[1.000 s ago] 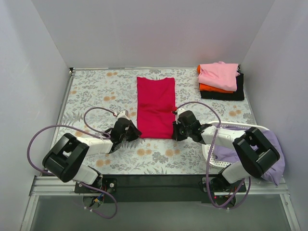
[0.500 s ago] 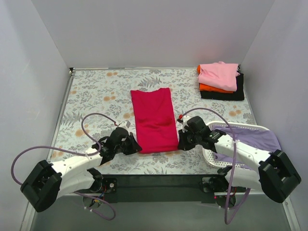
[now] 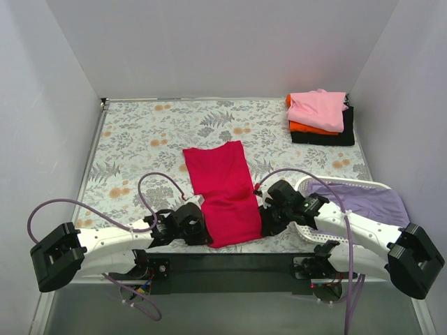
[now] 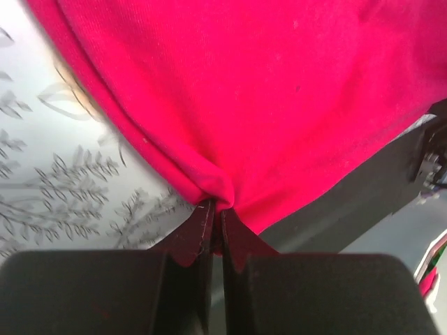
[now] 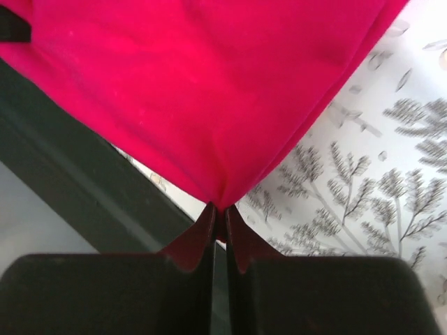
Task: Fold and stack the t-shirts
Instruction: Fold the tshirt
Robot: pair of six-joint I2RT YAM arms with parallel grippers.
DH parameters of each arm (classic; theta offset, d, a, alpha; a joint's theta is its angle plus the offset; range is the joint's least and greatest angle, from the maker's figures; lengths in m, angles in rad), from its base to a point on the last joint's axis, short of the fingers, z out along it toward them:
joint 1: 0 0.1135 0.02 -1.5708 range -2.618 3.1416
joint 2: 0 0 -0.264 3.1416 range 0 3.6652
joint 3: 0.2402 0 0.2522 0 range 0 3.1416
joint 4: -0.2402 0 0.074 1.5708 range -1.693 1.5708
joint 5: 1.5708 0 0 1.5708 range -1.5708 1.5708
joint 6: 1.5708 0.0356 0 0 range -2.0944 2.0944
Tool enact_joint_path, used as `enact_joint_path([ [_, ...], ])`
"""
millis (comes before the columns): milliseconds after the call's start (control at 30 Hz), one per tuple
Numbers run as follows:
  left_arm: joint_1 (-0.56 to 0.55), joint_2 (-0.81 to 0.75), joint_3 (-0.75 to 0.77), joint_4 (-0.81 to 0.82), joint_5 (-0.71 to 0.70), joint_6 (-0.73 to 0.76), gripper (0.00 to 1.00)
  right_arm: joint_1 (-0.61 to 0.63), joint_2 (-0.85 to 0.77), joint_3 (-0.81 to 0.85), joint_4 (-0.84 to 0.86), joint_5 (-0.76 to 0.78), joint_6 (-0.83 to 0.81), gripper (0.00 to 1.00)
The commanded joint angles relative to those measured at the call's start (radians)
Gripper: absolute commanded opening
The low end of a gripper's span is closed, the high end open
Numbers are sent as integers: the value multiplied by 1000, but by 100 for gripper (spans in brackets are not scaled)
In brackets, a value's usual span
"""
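Note:
The crimson-red t-shirt (image 3: 222, 190), folded into a long strip, lies slanted on the floral table with its near end at the front edge. My left gripper (image 3: 201, 234) is shut on its near left corner, and the pinched cloth (image 4: 230, 132) shows in the left wrist view. My right gripper (image 3: 264, 222) is shut on its near right corner, and the red cloth (image 5: 202, 98) shows in the right wrist view. A folded stack of pink (image 3: 318, 109), orange (image 3: 307, 127) and black (image 3: 325, 137) tees sits at the back right. A lavender tee (image 3: 363, 202) lies in the basket.
The white mesh basket (image 3: 312, 233) stands at the right front beside my right arm. The black front rail (image 3: 230, 263) runs just below the shirt's near end. Grey walls enclose the table on three sides.
Both grippers have pulled the red shirt toward the front edge, and it has slid nearer and turned slantwise. The arms have stretched out low along the front.

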Motion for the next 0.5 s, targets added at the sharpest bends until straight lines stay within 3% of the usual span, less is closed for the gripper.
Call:
enact_joint_path([
  [0, -58, -18, 19, -120, -3, -52, 0, 56, -22, 42, -113, -47, 7, 1],
  [200, -98, -104, 46, -177, 21, -58, 0, 102, -25, 96, -170, -193, -20, 1],
  [467, -100, -284, 137, -281, 24, -73, 0, 117, -22, 228, -240, -233, -97, 1],
])
